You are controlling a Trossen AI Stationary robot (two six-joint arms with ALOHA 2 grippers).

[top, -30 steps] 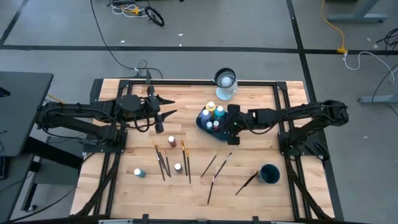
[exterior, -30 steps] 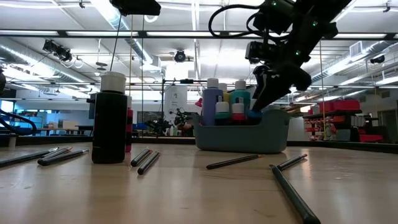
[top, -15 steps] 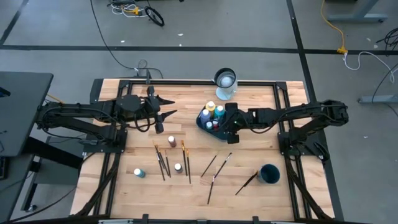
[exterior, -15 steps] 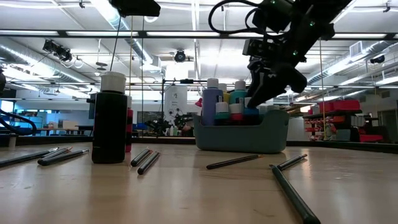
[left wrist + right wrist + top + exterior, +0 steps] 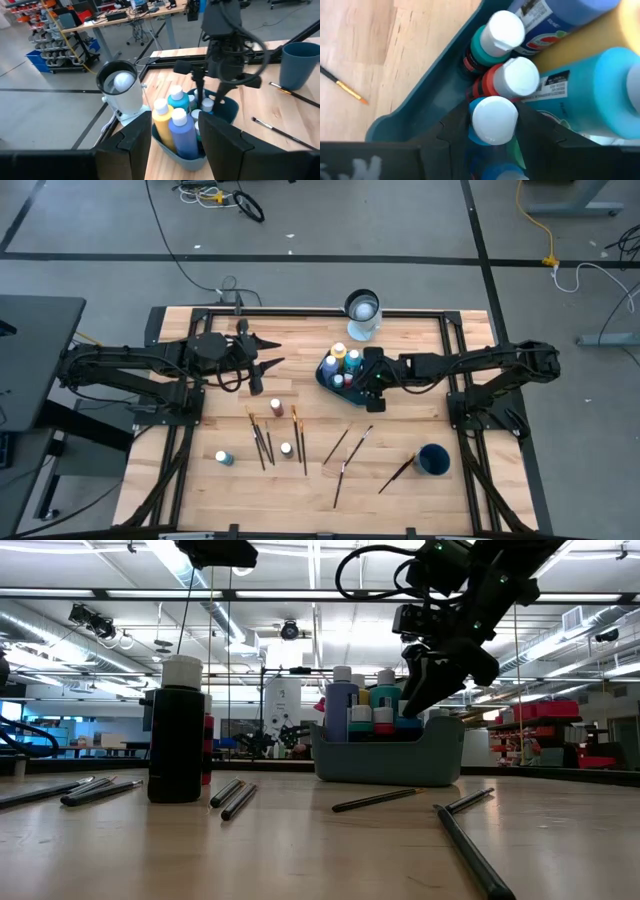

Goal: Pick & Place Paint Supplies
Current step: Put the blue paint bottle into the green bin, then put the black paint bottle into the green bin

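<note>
Right gripper (image 5: 492,131) is down inside the blue caddy (image 5: 415,97), jaws part open around a small white-capped blue bottle (image 5: 493,119), probably setting it into the last free slot among the others. Looks like seven bottles in the caddy now. Left gripper (image 5: 270,351) just hangs open over the table (image 5: 180,480), waiting. Still out on the wood: three small bottles and what I count as eight brushes, plus a dark cup (image 5: 433,459) and the glass jar (image 5: 362,312).
</note>
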